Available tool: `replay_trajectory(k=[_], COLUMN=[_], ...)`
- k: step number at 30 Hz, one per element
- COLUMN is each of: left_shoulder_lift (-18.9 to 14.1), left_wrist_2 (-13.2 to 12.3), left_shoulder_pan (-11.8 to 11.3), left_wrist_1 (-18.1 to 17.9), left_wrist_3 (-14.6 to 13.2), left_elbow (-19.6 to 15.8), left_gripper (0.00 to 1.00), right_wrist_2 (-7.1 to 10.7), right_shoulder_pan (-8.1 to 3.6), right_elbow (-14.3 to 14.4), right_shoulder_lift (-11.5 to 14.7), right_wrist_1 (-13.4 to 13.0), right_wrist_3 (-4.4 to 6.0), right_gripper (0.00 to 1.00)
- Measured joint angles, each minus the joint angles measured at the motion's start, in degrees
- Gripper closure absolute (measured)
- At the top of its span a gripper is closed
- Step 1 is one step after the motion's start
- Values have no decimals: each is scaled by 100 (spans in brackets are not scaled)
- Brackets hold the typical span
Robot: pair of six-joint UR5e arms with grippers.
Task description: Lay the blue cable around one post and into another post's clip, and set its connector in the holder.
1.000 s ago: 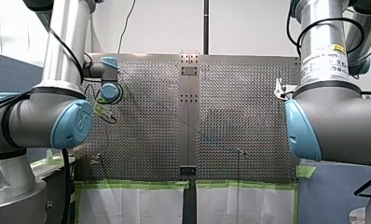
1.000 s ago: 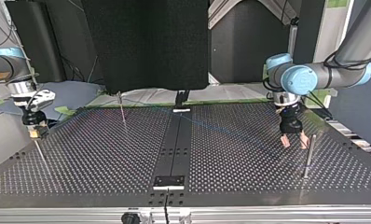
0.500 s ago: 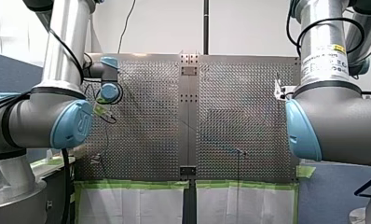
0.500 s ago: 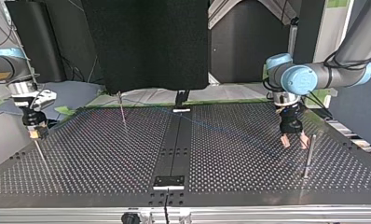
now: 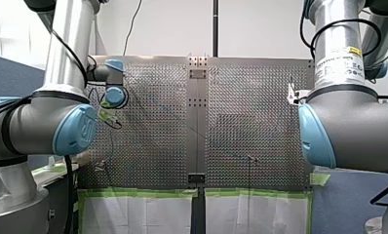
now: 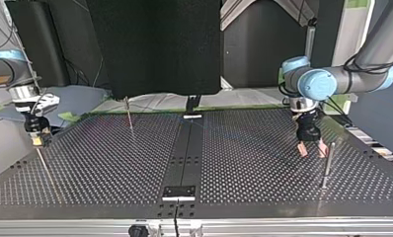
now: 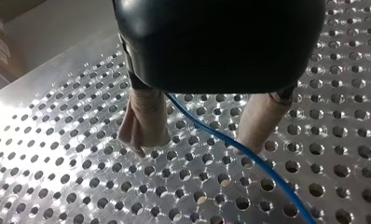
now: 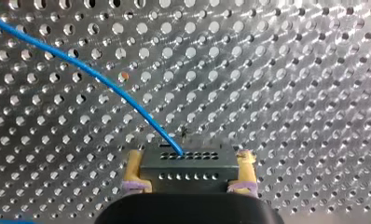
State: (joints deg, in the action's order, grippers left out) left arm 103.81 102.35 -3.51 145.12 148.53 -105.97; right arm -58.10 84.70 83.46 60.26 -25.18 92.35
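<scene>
Going across the top view from its left: my right gripper (image 6: 36,141) hangs low over the perforated worktop (image 6: 110,168), near that edge. The right wrist view shows its yellow pads (image 8: 134,170) pinched on both sides of a black connector (image 8: 188,161), so the plug end is firmly in hand. The blue cable (image 8: 81,69) comes out of the connector's face and curves away above the holes, touching nothing I can see. A thin post (image 6: 45,168) stands further back toward the middle. It has the cable on it as far as I can tell. Across the middle the cable is only a faint line in the top view, so I can't trace its exact path. At the right, my left gripper (image 6: 312,152) sits just above the worktop with its beige fingers (image 7: 144,119) spread well apart. The cable runs through the gap between them, close to one finger, and doesn't look clamped. A second post (image 6: 327,165) stands just beside it, closer to the camera, still bare. So I'd call this partway: the connector is picked up and the cable is on one post. Clipping the cable and seating the connector are left, and I honestly can't pick out the holder or clip yet.
</scene>
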Motion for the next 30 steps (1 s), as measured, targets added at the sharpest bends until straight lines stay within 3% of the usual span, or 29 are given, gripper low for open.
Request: replay_trajectory(k=[5, 12, 25, 30], left_shoulder_lift=[-1, 0, -1, -1], left_wrist_2=[1, 7, 5, 6], left_shoulder_pan=[0, -1, 1, 0], left_wrist_1=[0, 0, 0, 0], left_wrist_3=[-16, -41, -44, -44], left_elbow=[0, 0, 0, 0], left_gripper=[0, 0, 0, 0], right_wrist_2=[215, 531, 563, 586], right_shoulder_pan=[-42, -112, -243, -242], right_elbow=[0, 0, 24, 27], right_shoulder_lift=[0, 0, -15, -24], right_wrist_1=[-43, -132, -155, -232], right_wrist_3=[-36, -9, 0, 61], right_gripper=[83, 83, 83, 83])
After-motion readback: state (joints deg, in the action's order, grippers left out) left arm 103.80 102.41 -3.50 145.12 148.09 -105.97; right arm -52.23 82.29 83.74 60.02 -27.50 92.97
